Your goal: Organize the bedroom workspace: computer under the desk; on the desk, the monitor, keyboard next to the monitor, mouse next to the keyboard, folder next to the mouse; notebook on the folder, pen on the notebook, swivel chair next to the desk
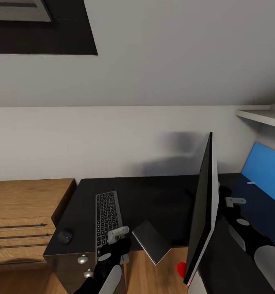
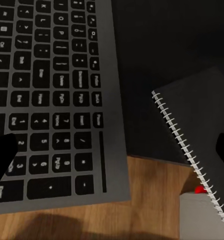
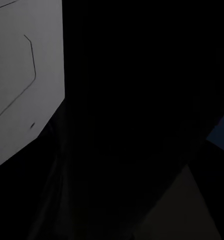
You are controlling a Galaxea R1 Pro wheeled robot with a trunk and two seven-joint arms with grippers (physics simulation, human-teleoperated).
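Left pincer (image 1: 120, 237): above keyboard (image 1: 107, 216) near end, state indeterminate | right pincer (image 1: 234, 201): behind monitor (image 1: 202, 208), state indeterminate | notebook (image 1: 151, 241): overhangs worktop (image 1: 154, 192) near edge.

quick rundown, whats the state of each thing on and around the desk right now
keyboard: flat on the desk, near end past its front edge
mouse: on the desk's front corner, beside the keyboard
notebook: closed, overhanging the desk's front edge
monitor: upright, seen edge-on
desk drawers: shut
left gripper: above the keyboard's near end, jaws open, holding nothing
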